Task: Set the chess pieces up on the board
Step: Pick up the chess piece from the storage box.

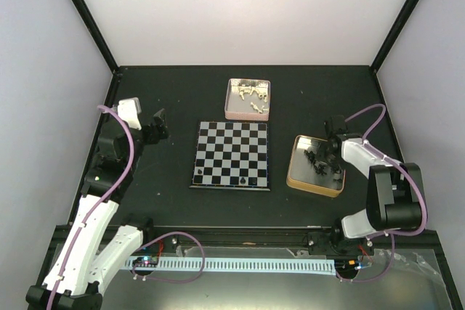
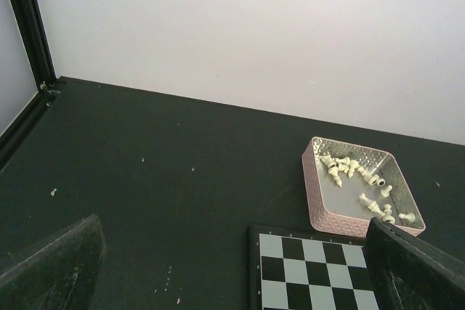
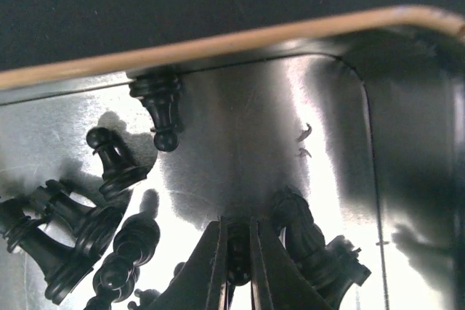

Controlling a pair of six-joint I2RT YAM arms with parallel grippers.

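1. Black chess pieces (image 3: 120, 252) lie tumbled in the gold-rimmed tin (image 3: 218, 43) to the right of the board (image 1: 231, 155). The white pieces (image 2: 338, 168) lie in a pink tin (image 2: 341, 221) just past its far edge.
2. The board sits in the middle of the worktop (image 1: 167, 201), nearly bare. A few dark pieces seem to stand on its near row, too small to count.
3. The right end effector (image 3: 236, 241) is down inside the gold-rimmed tin, pinched narrow around one small black piece (image 3: 237, 258).
4. The left end effector (image 2: 232, 281) hangs wide and empty over the worktop, left of the board.
5. The step in hand looks like picking up a black piece. The next move likely calls for a straight lift clear of neighbouring pieces and the rim, then an upright placement on a free near-row square.
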